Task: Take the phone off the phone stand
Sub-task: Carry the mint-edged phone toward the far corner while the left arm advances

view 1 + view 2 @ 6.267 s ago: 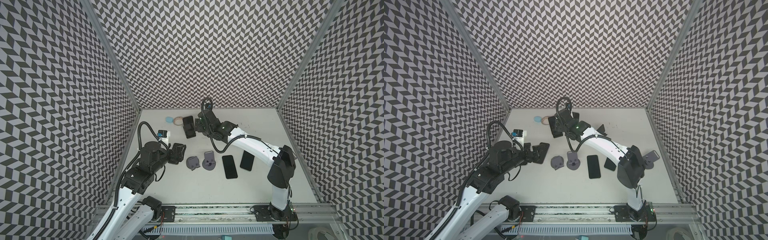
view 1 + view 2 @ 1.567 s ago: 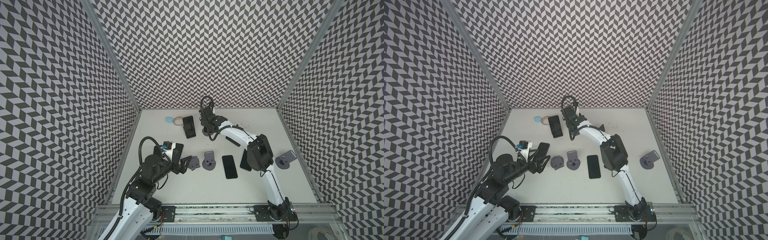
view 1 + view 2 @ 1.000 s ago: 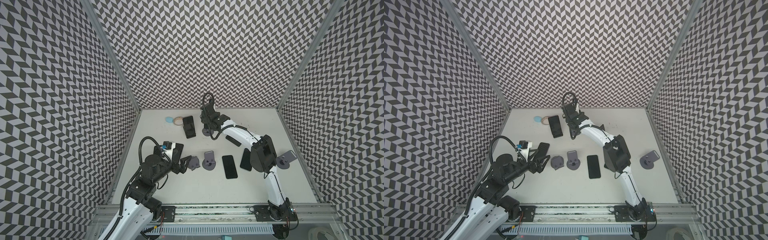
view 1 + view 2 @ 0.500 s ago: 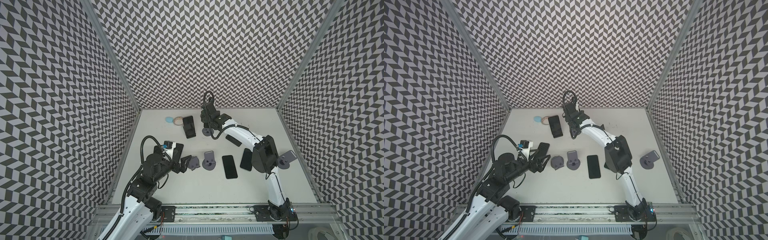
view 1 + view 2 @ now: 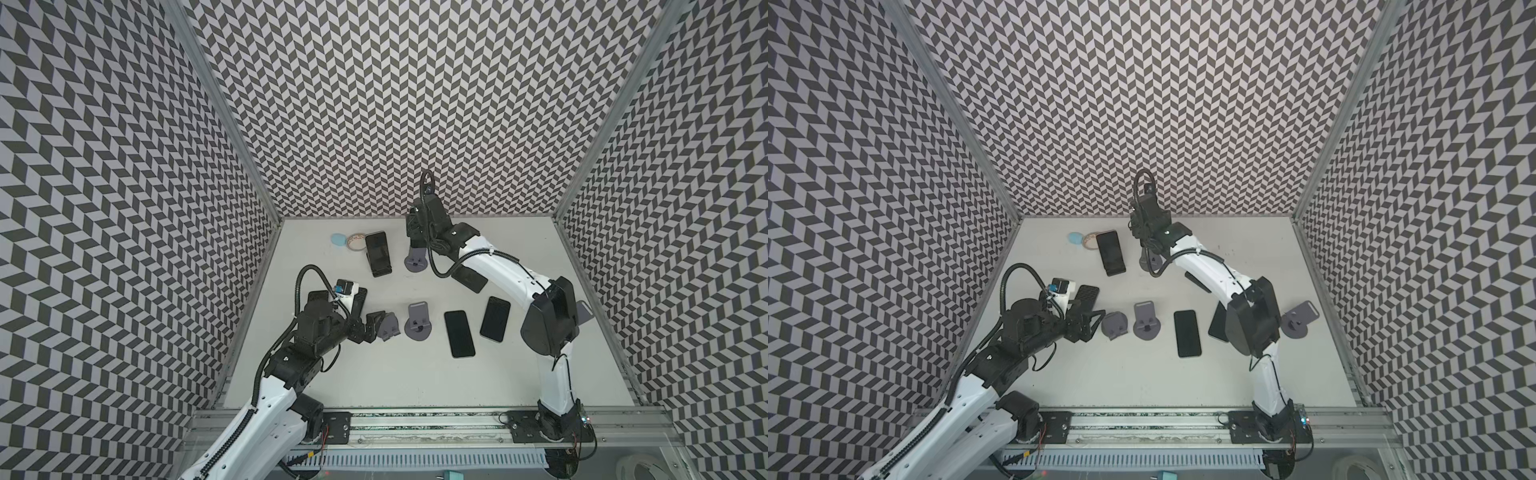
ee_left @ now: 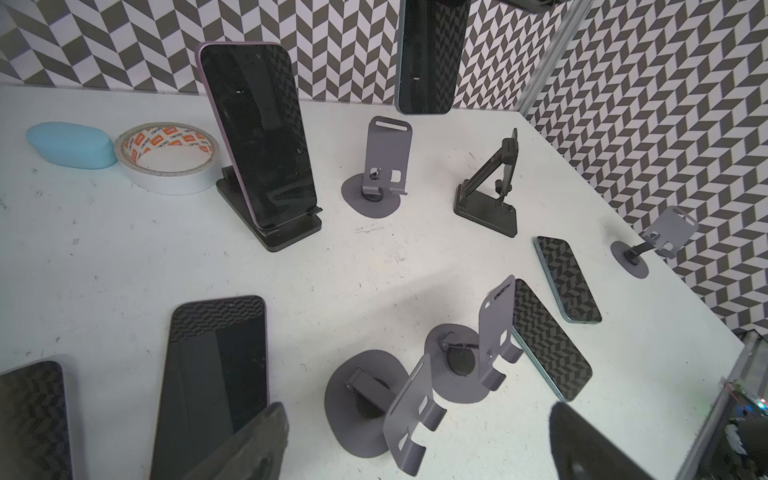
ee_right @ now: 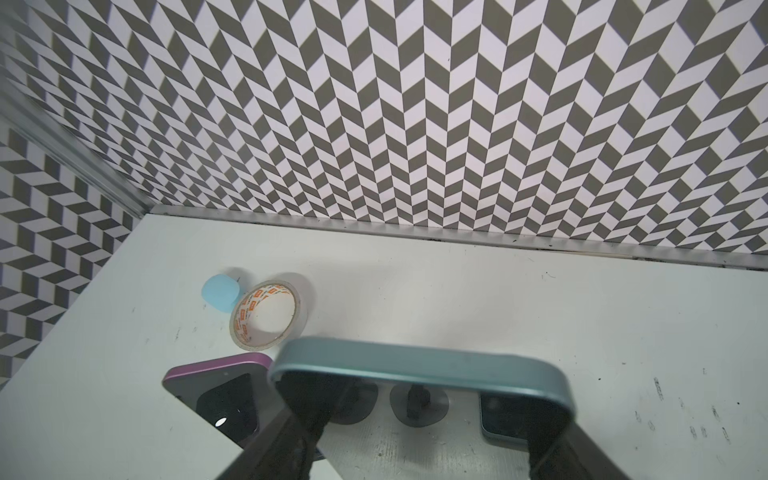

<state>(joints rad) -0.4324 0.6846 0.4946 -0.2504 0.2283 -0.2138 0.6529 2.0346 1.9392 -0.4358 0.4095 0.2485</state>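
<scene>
**Top views.** The right gripper (image 5: 417, 239) is hanging over a grey stand (image 5: 417, 262) at the back of the bench (image 5: 374, 374). The wrist is hiding whatever it is carrying. The left gripper (image 5: 372, 328) is lying low near the front, just beside another grey stand (image 5: 388, 326), with its jaws spread and holding nothing. Both top views are showing this layout. A purple phone (image 5: 1111, 253) is leaning on its own black stand nearby.

**Left wrist.** A teal phone (image 6: 428, 58) is hanging upright in the air above the back grey stand. Its lower end appears to be clearing the cradle lip. The two left fingers (image 6: 249, 449) are showing wide apart at the frame edge, gripping nothing.

**Right wrist.** The teal phone's short end is filling the foreground. The right fingers (image 7: 291, 415) are pinching its two long side edges, so the jaws are closing on the phone itself.

**Handling (judgement).**
- The phone is looking like a stiff, thin slab with a glossy glass face and a smooth rounded rim.
- It is probably moderately heavy, slippery and prone to cracking if dropped.
- Holding across the side edges near the upper end is keeping pressure off the screen.
- Because the rim is slick and the phone is hanging below the grip, a slip downward is seeming the main risk.
- A firm, square grip and a low, flat set-down on bare bench are looking advisable.
</scene>
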